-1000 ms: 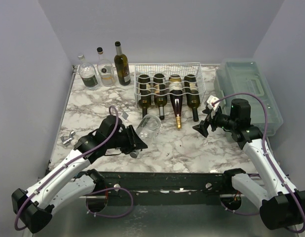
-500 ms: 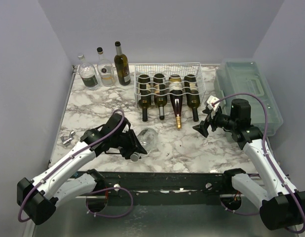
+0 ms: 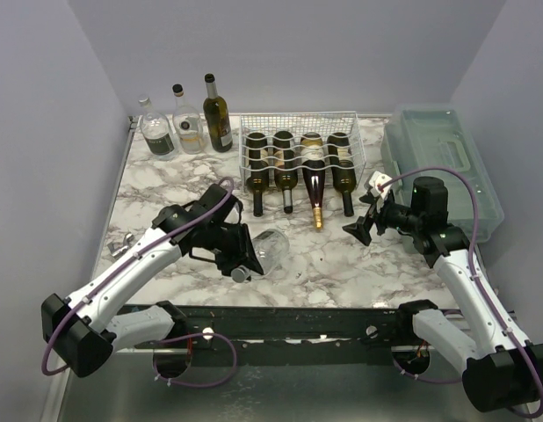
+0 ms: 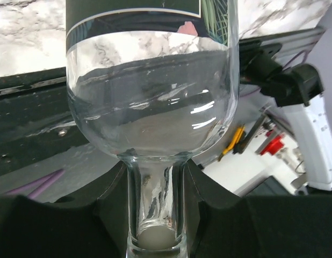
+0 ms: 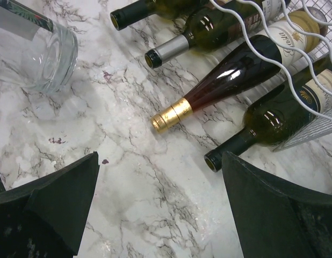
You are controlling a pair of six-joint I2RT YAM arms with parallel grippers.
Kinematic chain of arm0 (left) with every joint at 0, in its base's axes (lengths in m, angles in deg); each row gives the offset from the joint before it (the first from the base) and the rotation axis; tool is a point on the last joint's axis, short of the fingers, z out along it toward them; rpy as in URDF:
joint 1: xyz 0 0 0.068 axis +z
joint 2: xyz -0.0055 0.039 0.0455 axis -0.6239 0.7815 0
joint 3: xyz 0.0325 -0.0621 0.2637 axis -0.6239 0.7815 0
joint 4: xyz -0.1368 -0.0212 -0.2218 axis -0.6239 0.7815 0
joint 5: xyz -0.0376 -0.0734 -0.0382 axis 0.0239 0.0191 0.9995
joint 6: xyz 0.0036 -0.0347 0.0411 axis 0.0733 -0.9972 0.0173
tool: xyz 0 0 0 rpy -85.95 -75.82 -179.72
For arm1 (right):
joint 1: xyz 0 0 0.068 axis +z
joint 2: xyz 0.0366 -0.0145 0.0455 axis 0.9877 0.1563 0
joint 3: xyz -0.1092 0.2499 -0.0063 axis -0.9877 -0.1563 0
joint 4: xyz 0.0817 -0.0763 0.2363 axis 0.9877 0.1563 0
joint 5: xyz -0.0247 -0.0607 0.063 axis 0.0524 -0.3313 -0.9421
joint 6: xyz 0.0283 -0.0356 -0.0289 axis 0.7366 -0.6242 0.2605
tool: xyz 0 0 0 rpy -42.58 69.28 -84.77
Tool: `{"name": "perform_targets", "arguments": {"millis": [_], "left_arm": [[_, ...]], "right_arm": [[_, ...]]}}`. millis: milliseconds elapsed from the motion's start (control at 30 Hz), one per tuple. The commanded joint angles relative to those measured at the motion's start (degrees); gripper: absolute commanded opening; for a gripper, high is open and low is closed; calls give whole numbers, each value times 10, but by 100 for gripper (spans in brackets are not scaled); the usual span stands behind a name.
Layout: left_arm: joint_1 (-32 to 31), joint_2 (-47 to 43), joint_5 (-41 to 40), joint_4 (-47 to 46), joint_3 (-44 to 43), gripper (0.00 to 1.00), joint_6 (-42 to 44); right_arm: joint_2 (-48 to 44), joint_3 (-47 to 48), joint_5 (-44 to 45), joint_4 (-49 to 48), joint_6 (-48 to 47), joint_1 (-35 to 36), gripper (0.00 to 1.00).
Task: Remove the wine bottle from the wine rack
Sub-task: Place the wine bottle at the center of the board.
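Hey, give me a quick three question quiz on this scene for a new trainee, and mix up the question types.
1. True or false: the right claw is open and holds nothing.
2. The left claw grips the clear bottle by its: A) neck, B) base, C) label.
3. How many bottles lie in the wine rack?
Key: 1 true; 2 A; 3 four.

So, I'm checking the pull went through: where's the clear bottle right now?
In the top view the clear bottle is left of centre, in front of the wine rack, its neck clamped in the left gripper.
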Motion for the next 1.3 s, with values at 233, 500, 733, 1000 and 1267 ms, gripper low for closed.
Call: {"name": "perform_targets", "arguments": {"millis": [233, 500, 733, 1000, 1267], "left_arm": [[-17, 59, -23, 139, -179, 0, 249], [-63, 122, -177, 223, -232, 0, 323], [-100, 164, -243, 250, -274, 0, 344], [-123, 230, -248, 278, -307, 0, 361], [-129, 258, -237, 285, -330, 0, 365]], "right_arm": [[-11, -2, -32, 17, -3, -2, 99], [-17, -1, -42, 20, -3, -3, 99], [-20, 1, -44, 21, -3, -3, 99], [-23, 0, -41, 20, -4, -3, 99], [-22, -2, -49, 22, -5, -3, 100]]}}
